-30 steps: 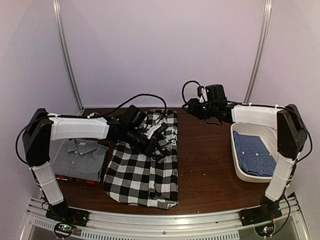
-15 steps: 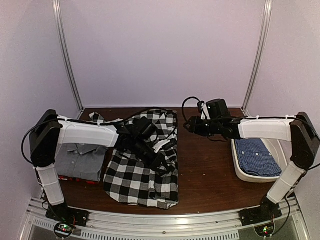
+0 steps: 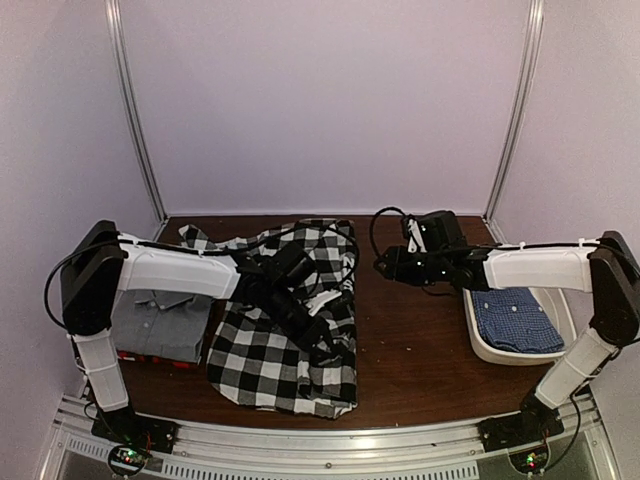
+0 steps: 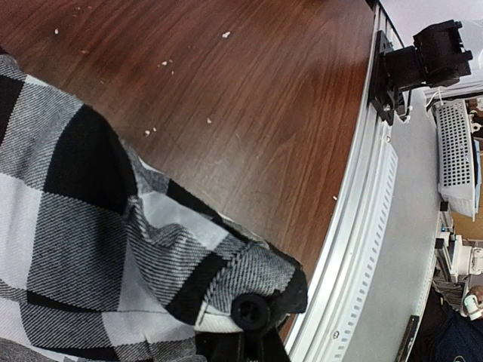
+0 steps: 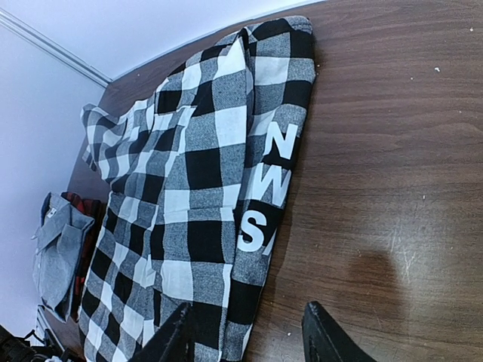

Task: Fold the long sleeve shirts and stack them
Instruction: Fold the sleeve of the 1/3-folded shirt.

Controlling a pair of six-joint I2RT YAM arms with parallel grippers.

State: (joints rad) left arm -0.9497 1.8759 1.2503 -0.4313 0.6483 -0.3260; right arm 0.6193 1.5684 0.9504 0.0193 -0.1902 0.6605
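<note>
The left gripper (image 4: 243, 348) sits at the bottom edge of the left wrist view. Its jaws are clamped on a narrow pinch of the black-and-white check shirt (image 3: 270, 370), right by a dark button (image 4: 250, 310). So small a bite could slip if the arm pulls hard, and the lifted edge would then flop back unfolded. That held corner hangs close to the near rail (image 4: 355, 249), so a low pull toward the bottom of the frame might drag cloth off the table (image 3: 420, 340).

In the middle of the top view, the check shirt lies just beside the folded grey shirt (image 3: 160, 320), and a sideways sweep could nudge that pile. The right gripper (image 5: 249, 339) hovers with its jaws apart and nothing between them, at the shirt's right border. If it comes straight down it may catch only the top layer or close on wood. Farther back the shirt is bunched, with a part trailing to the upper left, and a fold made now would likely trap those wrinkles.

The check cloth is soft and thick, with a visible twill weave, large squares and white lettering (image 5: 270, 188) along one strip. The button looks like hard, round plastic. The table is dark, glossy wood speckled with lint. The grey shirt is plain, collared and squared off, and a sliver of the red-black shirt (image 3: 150, 357) shows beneath it. At centre right, a smooth white oval tub (image 3: 500, 355) holds the blue fine-checked shirt (image 3: 510, 320), folded flat.
</note>
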